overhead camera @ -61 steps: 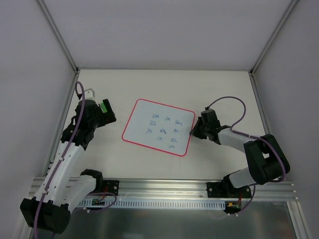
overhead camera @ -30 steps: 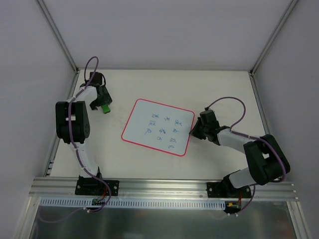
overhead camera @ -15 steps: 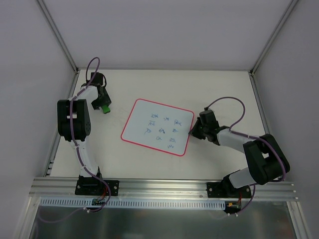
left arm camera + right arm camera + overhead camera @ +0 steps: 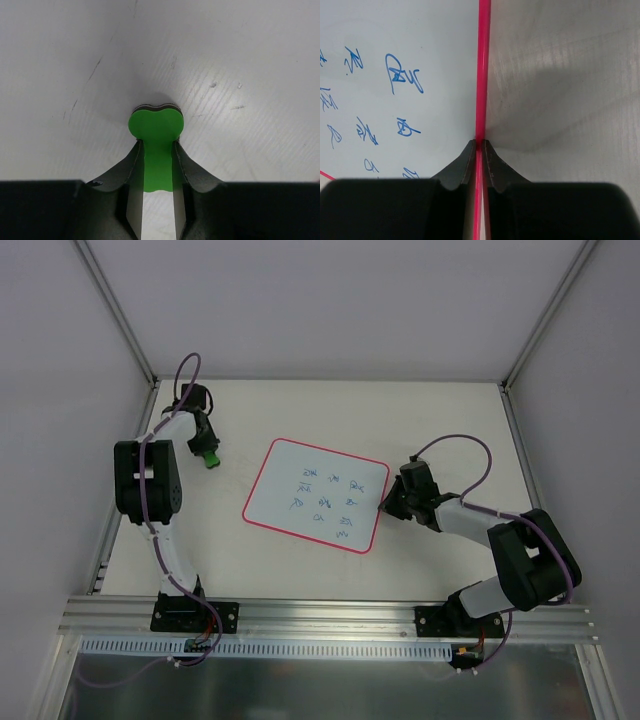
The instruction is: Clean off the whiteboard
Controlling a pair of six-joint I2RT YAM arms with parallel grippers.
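Over on the left, the left tool [image 4: 206,448] is clenched on a small green eraser block [image 4: 210,458] with a dark felt underside. Its wrist view shows the two fingers [image 4: 131,165] pinching the narrow waist of the green eraser block [image 4: 156,125], whose felt face sits down on the pale, scuffed counter [image 4: 235,55]. That spot is near the far left corner of the counter [image 4: 450,425], well apart from the board.

In the middle lies the flat white rectangular whiteboard [image 4: 275,485] with rounded corners and a thin red-pink border, flat on the counter and turned a little askew. About a dozen small blue scribbles [image 4: 330,498] cover its middle; none of them looks wiped.

On the right, the right tool [image 4: 385,505] is gripping the whiteboard's right edge. From its own camera the jaws stand closed either side of the red-pink border, with the whiteboard [image 4: 435,45] and its blue scribbles [image 4: 402,75] stretching off to one side and bare counter to the other.

To my eye the step in hand is the set-up: eraser gripped, board pinned, no wiping begun. The next move, I'd judge, calls for the left arm to lift the eraser a touch, carry it rightward over the border, set the felt flat on the marks and rub, while the right tool keeps the board from sliding.
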